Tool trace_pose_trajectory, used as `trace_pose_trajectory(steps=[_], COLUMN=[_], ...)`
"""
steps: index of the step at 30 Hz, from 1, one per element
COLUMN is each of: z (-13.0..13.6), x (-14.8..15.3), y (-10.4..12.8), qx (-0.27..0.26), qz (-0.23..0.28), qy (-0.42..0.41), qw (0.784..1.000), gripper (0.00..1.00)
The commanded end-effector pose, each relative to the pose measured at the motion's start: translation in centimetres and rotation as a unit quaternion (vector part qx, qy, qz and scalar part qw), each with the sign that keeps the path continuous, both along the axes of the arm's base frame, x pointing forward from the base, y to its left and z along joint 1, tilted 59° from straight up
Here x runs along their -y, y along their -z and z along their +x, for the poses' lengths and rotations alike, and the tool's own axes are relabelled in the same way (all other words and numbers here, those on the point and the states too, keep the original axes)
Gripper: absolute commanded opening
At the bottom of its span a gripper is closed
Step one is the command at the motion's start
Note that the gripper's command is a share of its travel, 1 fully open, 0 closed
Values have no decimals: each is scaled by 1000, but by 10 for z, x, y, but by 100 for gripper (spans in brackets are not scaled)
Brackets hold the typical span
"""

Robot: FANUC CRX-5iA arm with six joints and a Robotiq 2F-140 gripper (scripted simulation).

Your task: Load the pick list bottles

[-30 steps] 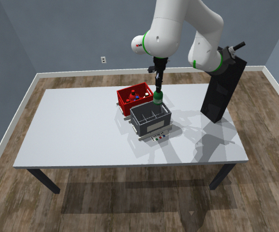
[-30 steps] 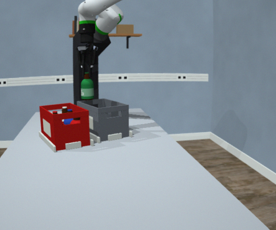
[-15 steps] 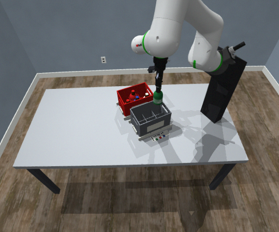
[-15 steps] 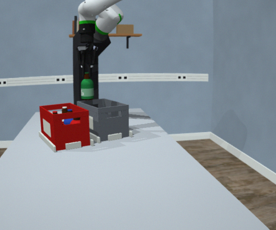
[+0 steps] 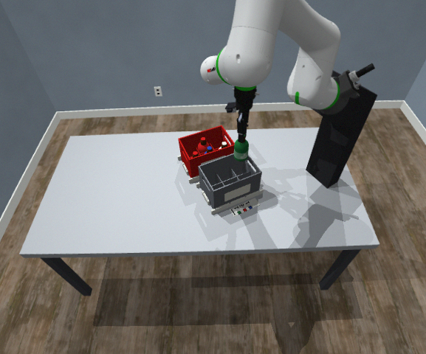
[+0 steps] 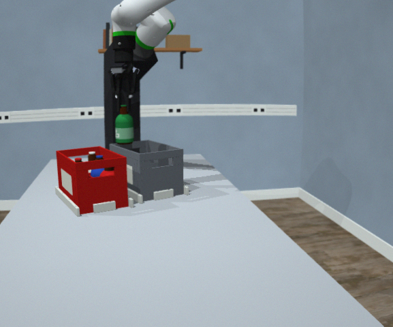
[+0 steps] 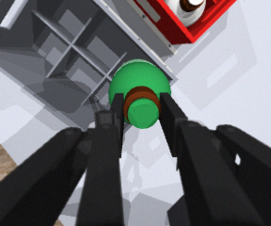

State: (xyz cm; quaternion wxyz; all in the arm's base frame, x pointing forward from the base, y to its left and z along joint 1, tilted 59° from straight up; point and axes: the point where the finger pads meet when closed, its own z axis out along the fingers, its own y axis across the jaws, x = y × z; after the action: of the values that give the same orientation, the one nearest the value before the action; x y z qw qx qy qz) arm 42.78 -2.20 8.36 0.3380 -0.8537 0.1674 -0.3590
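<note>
My gripper (image 5: pixel 241 133) is shut on the neck of a green bottle (image 5: pixel 241 150), holding it upright in the air. The bottle hangs over the far corner of the grey crate (image 5: pixel 229 181), its base about level with the rim; it also shows in the exterior view (image 6: pixel 124 125) and from above in the wrist view (image 7: pixel 140 94). The grey crate has dividers and its cells look empty. The red crate (image 5: pixel 205 150) stands behind it with several bottles, red, blue and white caps showing. The pick list (image 5: pixel 245 209) lies in front of the grey crate, its marks too small to read.
A tall black column (image 5: pixel 340 131) carries the arm at the table's right back. White stop blocks (image 6: pixel 103 206) border both crates. In the exterior view the red crate (image 6: pixel 92 177) stands in front of the grey one (image 6: pixel 152 167).
</note>
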Motion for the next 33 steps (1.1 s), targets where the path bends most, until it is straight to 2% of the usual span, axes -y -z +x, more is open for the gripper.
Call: trace_pose_trajectory(steps=[1, 33], z=[3, 23], x=[-1, -14], y=[2, 16], qx=[0, 0], qz=[0, 0], qy=[0, 0], qw=[1000, 1000], gripper=[10, 10])
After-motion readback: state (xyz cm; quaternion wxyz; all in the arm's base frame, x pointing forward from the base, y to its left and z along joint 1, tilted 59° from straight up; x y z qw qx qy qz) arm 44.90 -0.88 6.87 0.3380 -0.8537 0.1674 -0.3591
